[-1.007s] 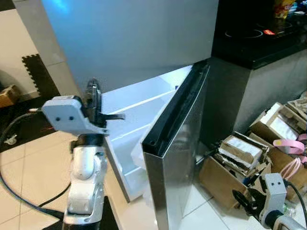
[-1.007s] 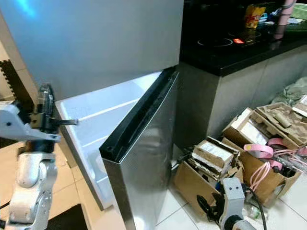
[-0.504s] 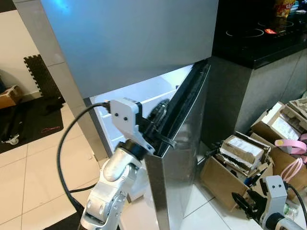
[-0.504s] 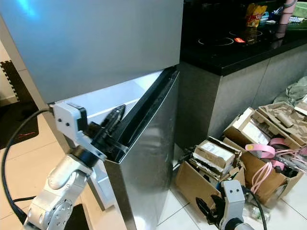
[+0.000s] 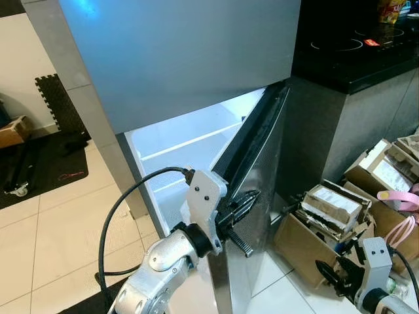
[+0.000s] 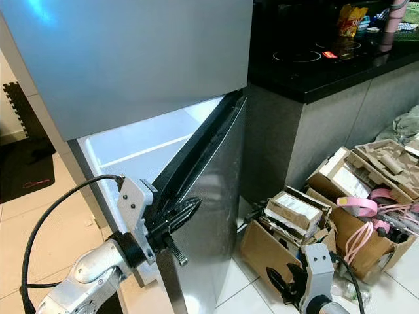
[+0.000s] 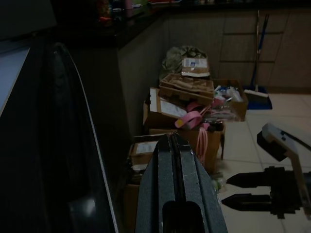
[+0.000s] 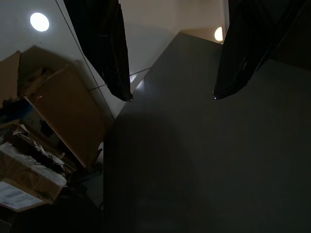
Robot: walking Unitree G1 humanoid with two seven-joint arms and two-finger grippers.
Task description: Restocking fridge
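2 claws: left claw [image 5: 252, 198] clenched, dropped lower beside fridge door [image 5: 252, 216]; right claw [image 5: 334, 275] released, unmoved.

Open cardboard boxes [image 6: 291, 219] of clutter with pink straps [image 6: 357, 208] crowd the tiled floor [image 5: 46, 229] beside a dark counter [image 6: 327, 72] carrying a hob [image 6: 298, 57] and snack bag [image 6: 351, 19], while a black mat [image 5: 36, 167] lies far left.

Head views look down at the fridge door [image 5: 252, 196]; wrist views sit close.
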